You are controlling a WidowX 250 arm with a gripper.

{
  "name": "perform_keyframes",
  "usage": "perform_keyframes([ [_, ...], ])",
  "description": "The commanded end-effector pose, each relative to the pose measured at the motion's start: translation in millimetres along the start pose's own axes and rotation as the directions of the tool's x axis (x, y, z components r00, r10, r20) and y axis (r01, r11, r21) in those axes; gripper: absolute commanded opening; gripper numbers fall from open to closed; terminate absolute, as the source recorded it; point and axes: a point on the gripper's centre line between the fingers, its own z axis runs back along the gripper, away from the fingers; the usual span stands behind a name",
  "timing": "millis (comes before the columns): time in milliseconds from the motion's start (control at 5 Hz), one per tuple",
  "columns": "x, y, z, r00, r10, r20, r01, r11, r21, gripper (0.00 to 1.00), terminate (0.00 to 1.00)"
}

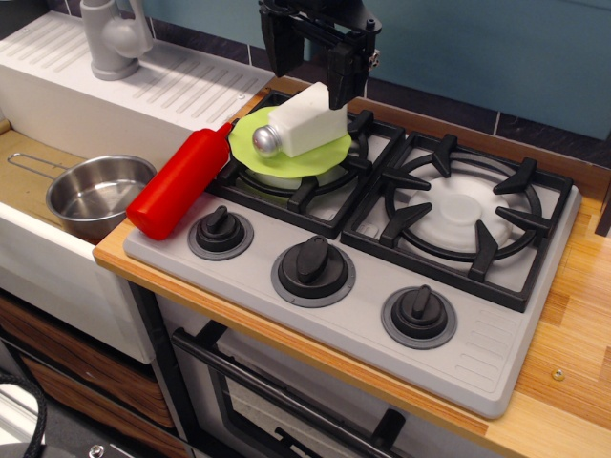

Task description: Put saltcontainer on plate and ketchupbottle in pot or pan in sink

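The white saltcontainer (301,126) with its silver cap lies on its side on the lime-green plate (286,153), which rests on the left burner grate. My gripper (307,69) is open and empty just above the saltcontainer, one finger close to its far end. The red ketchupbottle (179,184) lies on the stove's left edge, nozzle toward the plate. The steel pot (95,193) with its wire handle sits in the sink (29,239) at left.
A grey faucet (113,38) stands on the ribbed white drainboard (162,81) at the back left. The stove (382,239) has two black burner grates and three black knobs along its front. A wooden counter surrounds it.
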Motion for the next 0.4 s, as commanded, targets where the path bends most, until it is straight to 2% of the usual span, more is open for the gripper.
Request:
perform_keyframes([
  [0,-21,13,41,0.991,-0.023,0.132,0.018,0.999,0.039,1.0,0.0],
  [200,-41,21,37,0.984,-0.038,0.175,0.027,0.997,0.068,1.0,0.0],
])
